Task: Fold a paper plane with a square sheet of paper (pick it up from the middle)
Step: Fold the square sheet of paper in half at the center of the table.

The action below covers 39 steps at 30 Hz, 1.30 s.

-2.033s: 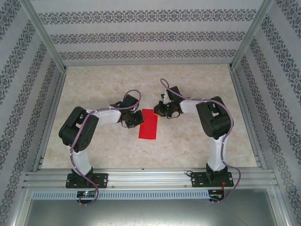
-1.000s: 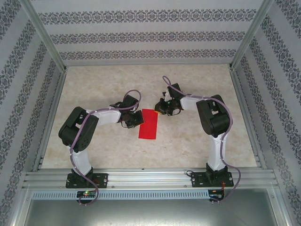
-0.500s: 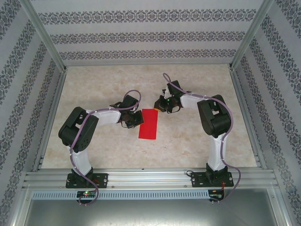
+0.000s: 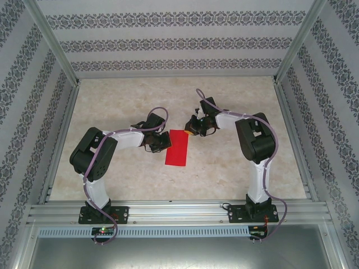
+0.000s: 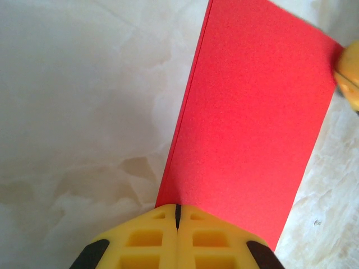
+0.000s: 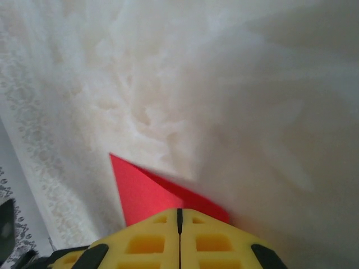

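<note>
The square sheet of paper (image 4: 176,148) lies on the marble table as a bright red rectangle, folded in half. My left gripper (image 4: 166,140) is shut, and its yellow fingertips (image 5: 151,224) rest on the left long edge of the paper (image 5: 252,123), about midway along it. My right gripper (image 4: 191,130) is shut at the sheet's far right corner. In the right wrist view a red pointed corner (image 6: 140,190) sticks out from between its closed jaws (image 6: 180,212) and stands slightly off the table. One yellow tip of the right gripper (image 5: 349,78) shows at the paper's edge in the left wrist view.
Patterned walls (image 4: 179,45) and aluminium frame posts (image 4: 53,42) enclose the marble table (image 4: 123,101). A metal rail (image 4: 179,210) carries both arm bases along the near edge. Bare table surface lies beyond and beside the paper.
The right gripper has shifted a little toward the far side and tilted up at the paper's far right corner. The left arm and the main body of the paper have stayed still.
</note>
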{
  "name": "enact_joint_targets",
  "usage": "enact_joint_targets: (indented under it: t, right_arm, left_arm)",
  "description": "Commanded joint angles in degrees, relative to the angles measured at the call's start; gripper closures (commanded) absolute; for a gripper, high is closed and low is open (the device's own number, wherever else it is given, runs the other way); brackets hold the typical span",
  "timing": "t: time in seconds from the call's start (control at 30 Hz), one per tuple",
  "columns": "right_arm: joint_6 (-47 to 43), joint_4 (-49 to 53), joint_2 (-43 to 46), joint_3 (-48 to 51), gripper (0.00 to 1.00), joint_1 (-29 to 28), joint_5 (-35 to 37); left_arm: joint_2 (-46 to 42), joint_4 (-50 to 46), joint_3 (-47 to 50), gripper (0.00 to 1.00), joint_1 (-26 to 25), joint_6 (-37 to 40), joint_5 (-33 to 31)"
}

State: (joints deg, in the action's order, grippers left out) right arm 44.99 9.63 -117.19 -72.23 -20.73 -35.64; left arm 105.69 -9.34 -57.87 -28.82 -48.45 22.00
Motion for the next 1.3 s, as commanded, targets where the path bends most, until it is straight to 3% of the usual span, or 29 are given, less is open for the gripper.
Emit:
enact_joint_targets:
  t: [0.0, 0.27, 0.47, 0.7, 1.0, 1.17, 1.27]
  right_arm:
    - [0.8, -0.9, 5.8, 1.6, 0.92, 0.3, -1.7]
    - [2.6, -6.9, 12.2, 13.6, 0.92, -4.2, 0.5]
    - [4.7, -12.1, 13.6, 20.2, 0.92, -8.3, 2.2]
    - [3.1, -11.9, 12.3, 24.9, 0.92, -8.8, 4.5]
    - [-0.8, -11.9, 20.3, 26.3, 0.91, -10.3, -1.7]
    - [1.7, -15.5, 18.8, 29.7, 0.91, -12.1, -4.7]
    - [1.2, -13.9, 17.8, 30.3, 0.91, -13.1, -3.0]
  left_arm:
    - [3.1, -8.4, 3.6, 1.00, -0.9, 0.4, -4.1]
    - [3.3, -8.4, 3.6, 1.00, -0.9, 0.5, -4.0]
    - [3.5, -8.3, 3.5, 1.00, -0.9, 0.6, -4.0]
    - [3.6, -8.3, 3.5, 1.00, -0.9, 0.7, -4.0]
    - [3.9, -7.8, 3.7, 1.00, -0.9, 0.6, -3.8]
    - [3.9, -8.0, 3.6, 1.00, -0.9, 0.8, -3.8]
    - [4.0, -7.8, 3.7, 1.00, -0.9, 0.6, -3.8]
